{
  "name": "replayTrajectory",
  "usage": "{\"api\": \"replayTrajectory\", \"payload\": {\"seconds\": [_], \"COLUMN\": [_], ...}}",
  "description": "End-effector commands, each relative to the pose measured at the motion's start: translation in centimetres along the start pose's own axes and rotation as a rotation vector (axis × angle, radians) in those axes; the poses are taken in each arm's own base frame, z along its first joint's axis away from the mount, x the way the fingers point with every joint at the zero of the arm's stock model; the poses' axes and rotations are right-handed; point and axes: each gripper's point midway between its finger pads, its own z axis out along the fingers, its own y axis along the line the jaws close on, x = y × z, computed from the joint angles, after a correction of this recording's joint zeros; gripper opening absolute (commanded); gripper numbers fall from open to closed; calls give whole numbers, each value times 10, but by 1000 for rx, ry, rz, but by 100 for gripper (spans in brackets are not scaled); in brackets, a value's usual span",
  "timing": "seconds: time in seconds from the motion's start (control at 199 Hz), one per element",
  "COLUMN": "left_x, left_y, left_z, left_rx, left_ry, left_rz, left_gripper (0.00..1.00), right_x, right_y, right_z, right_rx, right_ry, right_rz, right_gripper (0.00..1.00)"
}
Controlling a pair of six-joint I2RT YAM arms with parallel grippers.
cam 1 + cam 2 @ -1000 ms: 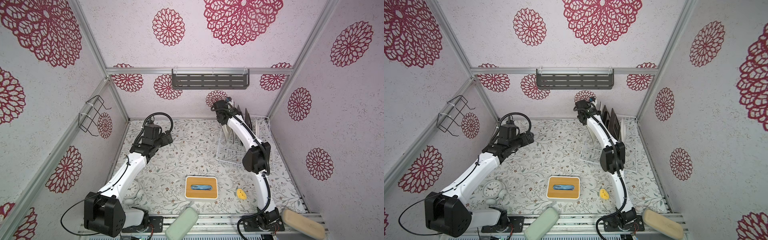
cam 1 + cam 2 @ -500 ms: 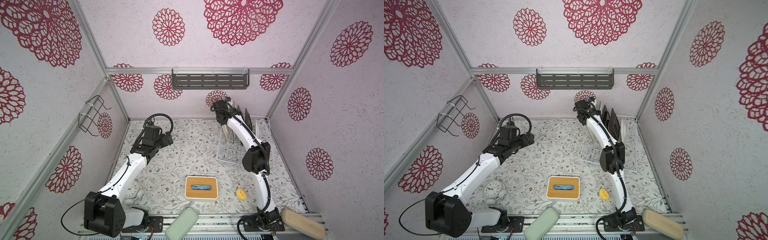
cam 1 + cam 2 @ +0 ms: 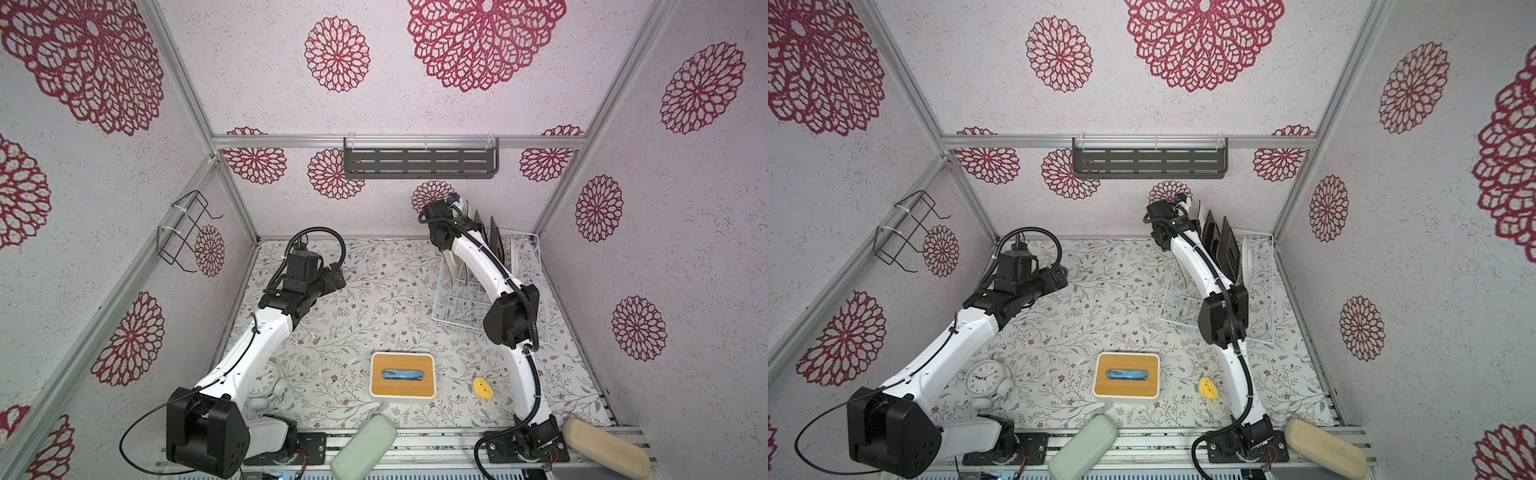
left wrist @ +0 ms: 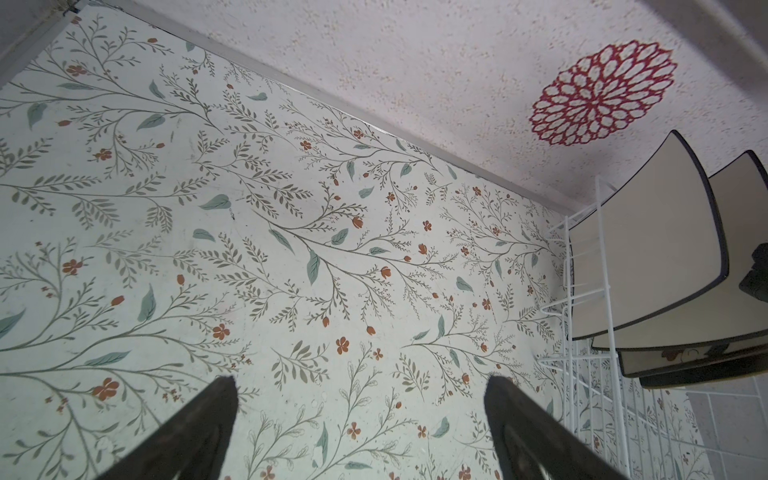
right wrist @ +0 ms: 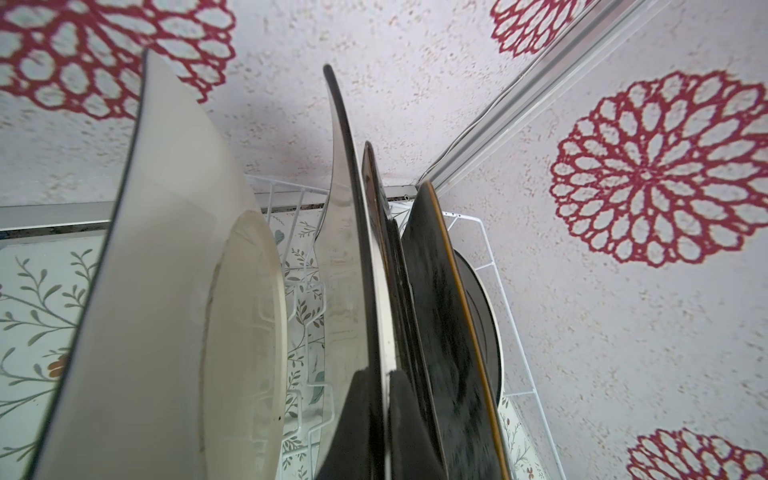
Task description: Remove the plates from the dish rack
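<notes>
Change: the right arm has eased slightly upward; the left arm is unmoved.
Rack: it stands by the right wall, with five plates (image 3: 1228, 249) on edge inside.
Target plate: the second cream square plate (image 5: 353, 291), upright, nearer the right arm.
Right gripper (image 5: 381, 374): pinches that plate's top rim, jaws astride its plane; the way out is likely straight up.
Left gripper (image 4: 361, 380): spread wide, empty, well apart.

Glossy glaze on plates (image 5: 158, 270); dish rack (image 3: 455, 309) thin white-coated wire; surface (image 3: 374, 299) matt floral print; walls (image 3: 257, 75) rough, grainy; box (image 3: 402, 386) w/ wood-look top.
</notes>
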Motion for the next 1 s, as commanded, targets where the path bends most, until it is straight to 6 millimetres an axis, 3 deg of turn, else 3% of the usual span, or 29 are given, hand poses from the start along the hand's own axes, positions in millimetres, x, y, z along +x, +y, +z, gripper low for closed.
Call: {"api": "replayTrajectory", "payload": {"seconds": [0.0,0.267,0.996], "left_x": [-8,2,0], "left_y": [-8,-4,-2], "left_z": [-7,-4,-15], "left_rx": [25,20,22], "left_ry": [-28,2,-18], "left_rz": [16,21,15], "left_gripper": [97,97,97], "right_x": [-66,-71,-84], "right_y": [-48,-53,-79], "right_z": [-56,-68,-99], "right_rx": [9,19,84], "right_ry": [-181,-200,-253], "right_rz": [213,202,193], "right_gripper": [0,0,0]}}
